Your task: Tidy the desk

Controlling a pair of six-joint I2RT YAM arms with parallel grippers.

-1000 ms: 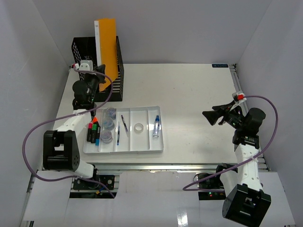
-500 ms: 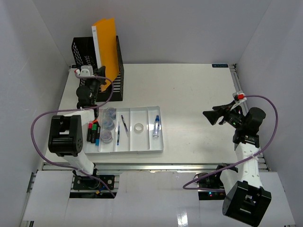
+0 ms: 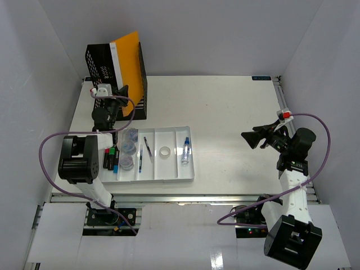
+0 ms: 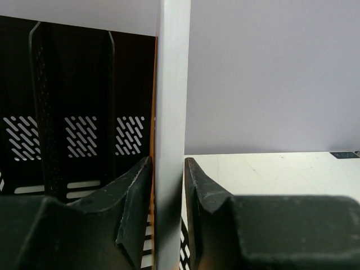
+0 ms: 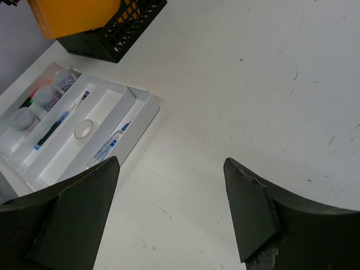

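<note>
**No legible text.** We can read no word, number or brand in any view. The one candidate is a small dark label (image 4: 344,154) on the desk (image 4: 270,169), far to the right of the left fingers (image 4: 205,188) and beyond their tips (a few pale marks show on it, too small to make out). From above, we see the same label only as a dark strip at the desk's far edge.

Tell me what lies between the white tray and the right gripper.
Only bare desk lies between the tray and the right gripper, as the top and right wrist views show.
</note>
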